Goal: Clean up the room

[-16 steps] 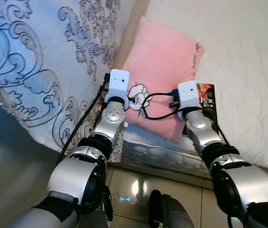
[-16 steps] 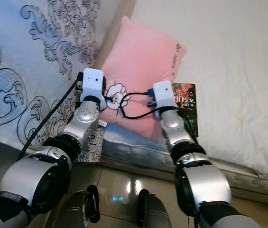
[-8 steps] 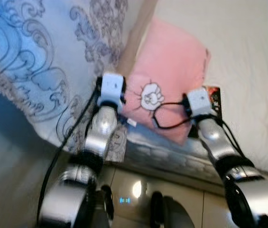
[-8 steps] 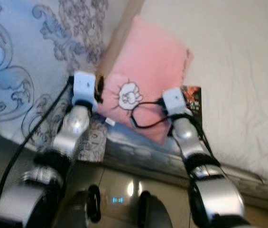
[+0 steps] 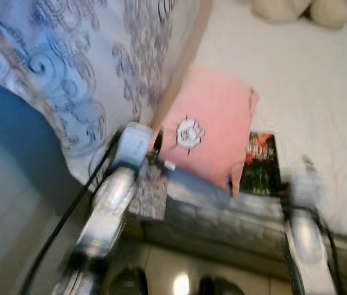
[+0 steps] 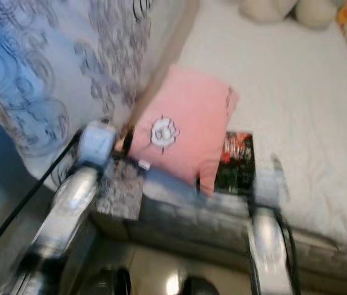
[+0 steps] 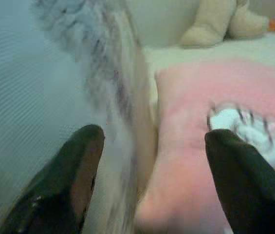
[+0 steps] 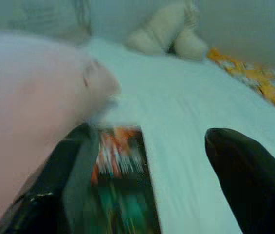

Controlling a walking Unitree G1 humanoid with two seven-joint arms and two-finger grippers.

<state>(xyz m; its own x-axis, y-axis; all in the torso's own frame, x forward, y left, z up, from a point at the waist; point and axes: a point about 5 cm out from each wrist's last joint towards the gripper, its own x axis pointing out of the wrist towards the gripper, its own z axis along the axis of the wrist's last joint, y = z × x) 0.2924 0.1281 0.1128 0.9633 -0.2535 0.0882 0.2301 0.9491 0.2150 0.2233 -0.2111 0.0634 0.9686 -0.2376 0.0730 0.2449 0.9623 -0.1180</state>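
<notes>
- Pink is what catches the eye: a pillow [image 5: 213, 132] with a small white flower patch lies at the near edge of the bed [image 5: 320, 104], its left side against the patterned blue-and-white curtain [image 5: 69, 67].
- Just to the pillow's right, touching it and partly tucked under its edge, a dark book [image 5: 261, 165] with a red and green cover lies flat on the white sheet.
- At the far end of the bed sits a cream plush toy [image 6: 284, 9], well apart from both.
- From the wrist view the left end effector [image 7: 152, 180] has its fingers spread wide, one toward the curtain and one over the pillow, gripping nothing.
- The right end effector [image 8: 147, 180] is also spread wide and empty, with the book between its fingers and the pillow to one side.
- Everything is smeared with motion, so I'd judge the robot to be repositioning, not gripping.
- To do this step well, it should settle first, so that the views sharpen before either arm closes in.
- The pillow is soft and bulky; a pinch on a corner or seam, or both arms together, would hold better than a grab at the middle.
- The book lies flat, so sliding a finger under its free edge seems the surer approach.
- The curtain is close enough to snag the left fingers.
</notes>
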